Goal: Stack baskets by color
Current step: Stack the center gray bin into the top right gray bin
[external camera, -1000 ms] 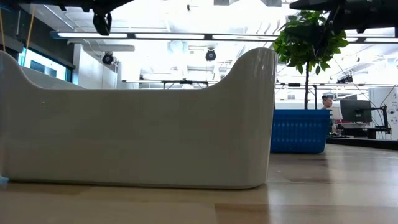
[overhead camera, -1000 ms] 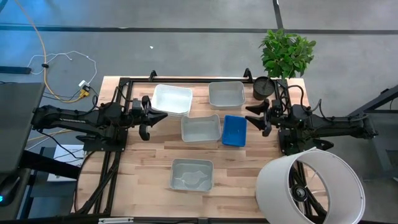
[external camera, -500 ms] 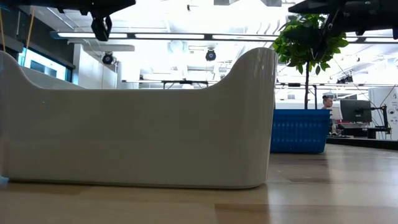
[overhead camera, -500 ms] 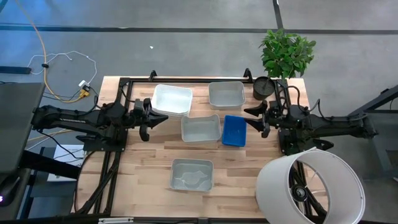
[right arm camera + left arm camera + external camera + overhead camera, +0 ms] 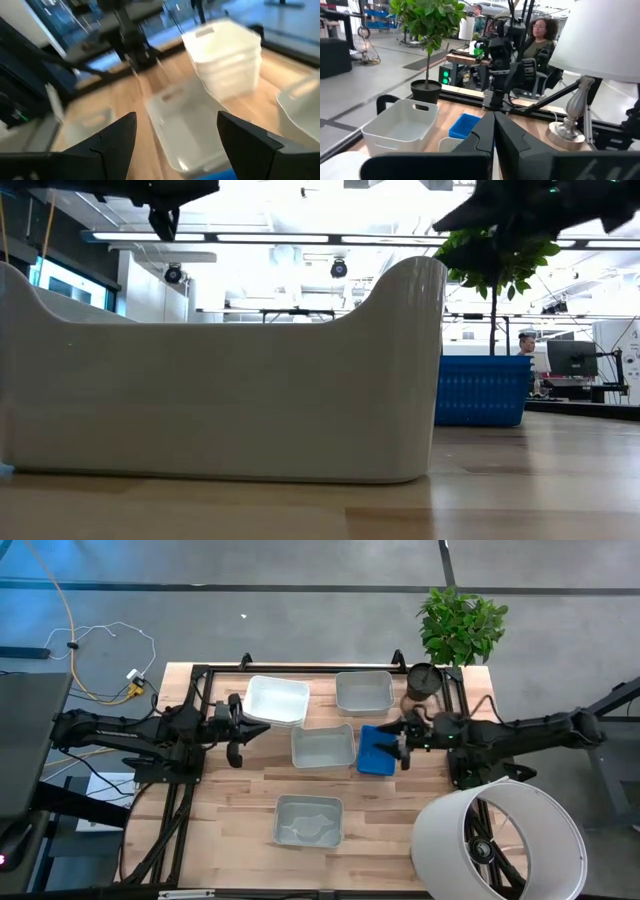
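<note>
The right gripper point(image 5: 401, 743) has its jaws spread wide, nothing between them, and it now hangs over the right rim of the blue basket point(image 5: 375, 750). A second ago that arm sat drawn back near the table's right edge; it has since stretched inward across the table. In the right wrist view its two dark fingers point(image 5: 115, 135) frame the translucent grey basket point(image 5: 186, 125) and the white stack point(image 5: 226, 55) beyond, with a sliver of blue low down, so the gripper points nearly level, out over the blue one.

The left gripper point(image 5: 237, 730) has its jaws pressed together on nothing and has not shifted; it waits near the table's left edge, just beside the white stack point(image 5: 275, 700).

Outward from there: the blue basket sits right of the table's middle, touching or almost touching the translucent grey basket point(image 5: 323, 746) at centre. A further whitish basket point(image 5: 364, 691) stands near the far edge, close to the black plant pot point(image 5: 423, 681) at the far right corner. Another grey basket point(image 5: 309, 820) lies alone toward the near edge. The white lampshade point(image 5: 498, 840) overhangs the near right corner.

My reading is that the reach marks the start of a pick on the blue basket. No grip has been made, and I cannot tell how many blue ones already nest there.
</note>
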You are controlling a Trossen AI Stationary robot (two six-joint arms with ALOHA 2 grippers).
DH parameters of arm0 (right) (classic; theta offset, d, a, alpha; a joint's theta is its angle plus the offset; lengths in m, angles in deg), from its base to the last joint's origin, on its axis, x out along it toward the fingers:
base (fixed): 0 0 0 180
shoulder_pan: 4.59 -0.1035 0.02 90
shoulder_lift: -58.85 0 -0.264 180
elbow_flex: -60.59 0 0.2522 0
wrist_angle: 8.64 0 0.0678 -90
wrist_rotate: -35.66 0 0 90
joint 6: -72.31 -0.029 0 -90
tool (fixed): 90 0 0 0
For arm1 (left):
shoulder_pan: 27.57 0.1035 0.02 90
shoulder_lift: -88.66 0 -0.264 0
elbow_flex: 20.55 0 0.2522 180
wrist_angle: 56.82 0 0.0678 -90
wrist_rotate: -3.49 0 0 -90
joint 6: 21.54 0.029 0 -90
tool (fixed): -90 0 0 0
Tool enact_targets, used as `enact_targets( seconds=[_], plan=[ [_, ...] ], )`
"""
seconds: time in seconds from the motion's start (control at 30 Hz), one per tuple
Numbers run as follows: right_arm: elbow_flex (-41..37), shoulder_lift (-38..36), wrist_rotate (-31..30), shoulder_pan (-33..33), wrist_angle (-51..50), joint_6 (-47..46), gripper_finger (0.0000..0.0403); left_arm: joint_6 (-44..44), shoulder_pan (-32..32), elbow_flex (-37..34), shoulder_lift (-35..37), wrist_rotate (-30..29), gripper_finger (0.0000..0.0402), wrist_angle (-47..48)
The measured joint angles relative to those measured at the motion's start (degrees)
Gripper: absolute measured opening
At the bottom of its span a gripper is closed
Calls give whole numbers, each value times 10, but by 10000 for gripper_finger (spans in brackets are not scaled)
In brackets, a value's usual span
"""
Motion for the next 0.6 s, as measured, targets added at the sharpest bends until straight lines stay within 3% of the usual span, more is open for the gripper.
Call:
enact_targets(
  seconds=[0.27,0.6],
  plan=[
    [107,135,-13,2,-124,-100,263,9,0,0,0,1,0,1],
    [295,336,-13,19,-307,-283,263,40,0,0,0,18,0,5]
  ],
)
